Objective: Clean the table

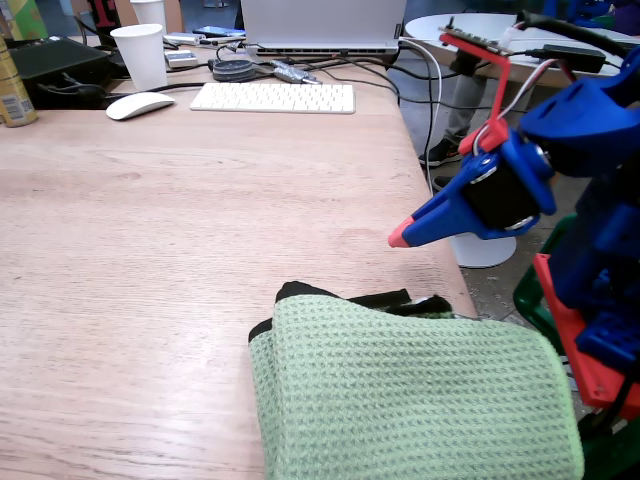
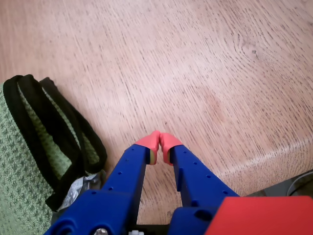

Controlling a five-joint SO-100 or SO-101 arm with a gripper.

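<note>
Nearest you lies a folded green waffle-weave cloth (image 1: pixel 410 395) with black edging. At the far end you find a white keyboard (image 1: pixel 272 97), a white mouse (image 1: pixel 139 105) to its left, and a white paper cup (image 1: pixel 140 55) behind the mouse. A silver laptop (image 1: pixel 322 25) stands behind the keyboard, with cables (image 1: pixel 425 75) trailing to its right.

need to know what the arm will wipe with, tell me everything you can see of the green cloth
The green cloth is a waffle-weave towel with black edging, soft and folded into layers. It lies flat on the table near the front edge in the fixed view, partly overhanging at the right. The gripper, shut and empty, is beside it without touching. In the wrist view something crinkled and silvery shows at its folded edge.
</note>
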